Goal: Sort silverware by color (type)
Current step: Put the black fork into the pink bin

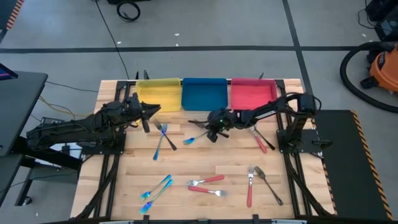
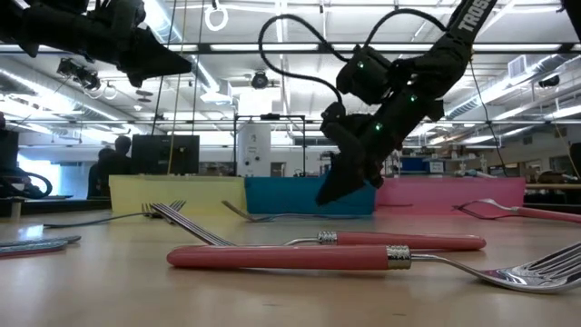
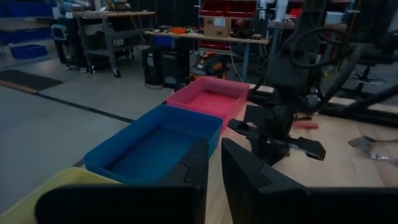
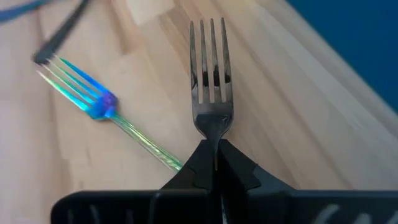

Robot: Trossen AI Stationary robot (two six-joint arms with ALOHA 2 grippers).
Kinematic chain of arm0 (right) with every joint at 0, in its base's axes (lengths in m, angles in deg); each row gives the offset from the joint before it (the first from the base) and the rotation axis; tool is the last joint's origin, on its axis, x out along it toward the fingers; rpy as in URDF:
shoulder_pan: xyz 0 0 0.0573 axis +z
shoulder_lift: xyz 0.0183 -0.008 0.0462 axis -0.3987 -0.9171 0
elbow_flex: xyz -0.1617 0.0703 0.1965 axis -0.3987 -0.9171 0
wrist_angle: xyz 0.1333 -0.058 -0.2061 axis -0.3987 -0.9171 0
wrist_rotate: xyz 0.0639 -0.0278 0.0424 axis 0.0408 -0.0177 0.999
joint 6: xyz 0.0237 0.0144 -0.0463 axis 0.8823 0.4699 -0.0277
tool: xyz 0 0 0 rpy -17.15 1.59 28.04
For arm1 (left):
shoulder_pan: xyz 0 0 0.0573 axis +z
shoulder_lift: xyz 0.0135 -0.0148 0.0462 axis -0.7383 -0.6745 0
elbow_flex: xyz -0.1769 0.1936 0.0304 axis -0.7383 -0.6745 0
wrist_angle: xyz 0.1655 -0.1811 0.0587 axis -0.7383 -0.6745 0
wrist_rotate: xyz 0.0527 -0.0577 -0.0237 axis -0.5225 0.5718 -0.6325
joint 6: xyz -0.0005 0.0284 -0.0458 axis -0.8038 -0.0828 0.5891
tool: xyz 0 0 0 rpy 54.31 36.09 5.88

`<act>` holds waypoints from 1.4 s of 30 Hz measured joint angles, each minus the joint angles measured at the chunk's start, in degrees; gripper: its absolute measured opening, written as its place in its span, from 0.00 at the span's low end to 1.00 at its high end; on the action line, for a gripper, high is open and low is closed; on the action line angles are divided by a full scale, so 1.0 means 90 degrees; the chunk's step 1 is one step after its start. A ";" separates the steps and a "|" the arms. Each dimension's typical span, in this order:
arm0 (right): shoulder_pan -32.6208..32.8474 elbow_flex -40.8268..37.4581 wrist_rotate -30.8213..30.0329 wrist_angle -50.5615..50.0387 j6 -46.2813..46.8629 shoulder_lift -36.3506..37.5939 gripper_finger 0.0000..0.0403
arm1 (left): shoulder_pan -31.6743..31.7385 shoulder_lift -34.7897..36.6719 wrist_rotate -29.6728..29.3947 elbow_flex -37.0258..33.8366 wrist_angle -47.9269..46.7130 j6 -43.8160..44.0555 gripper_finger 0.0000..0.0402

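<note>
Patience suits the left end effector (image 1: 146, 112), which hangs just in front of the yellow tray (image 1: 159, 94), fingers a narrow slit apart and holding nothing. Mid-surface, the right end effector (image 4: 214, 163) is clamped on the neck of a dark fork (image 4: 211, 74), just before the blue tray (image 1: 204, 94). I judge a level, straight lift wise, clearing the iridescent fork (image 4: 93, 99) beside it before travelling to a tray.
</note>
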 joint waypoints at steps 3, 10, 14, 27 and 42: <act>-0.0045 0.0009 0.0334 -0.0070 -0.0156 0.0256 0.03 | 0.0000 0.0000 -0.0136 0.0000 0.0002 0.0126 0.11; -0.0420 0.0017 0.0249 -0.1195 -0.0621 0.1334 0.03 | 0.0000 0.0000 -0.0263 0.0000 0.0005 -0.0022 0.11; -0.0734 0.0017 0.0023 -0.1889 -0.1013 0.2040 0.03 | 0.0000 0.0000 -0.0278 0.0000 -0.0021 -0.0237 0.11; -0.2671 0.0023 -0.1454 -0.4011 -0.2359 0.3212 0.03 | -0.0002 0.0000 -0.0278 0.0000 0.0098 -0.0735 0.11; -0.4313 -0.0007 -0.0612 -0.4037 -0.3277 0.2467 0.03 | 0.0000 0.0000 -0.0276 0.0000 0.0034 -0.0574 0.11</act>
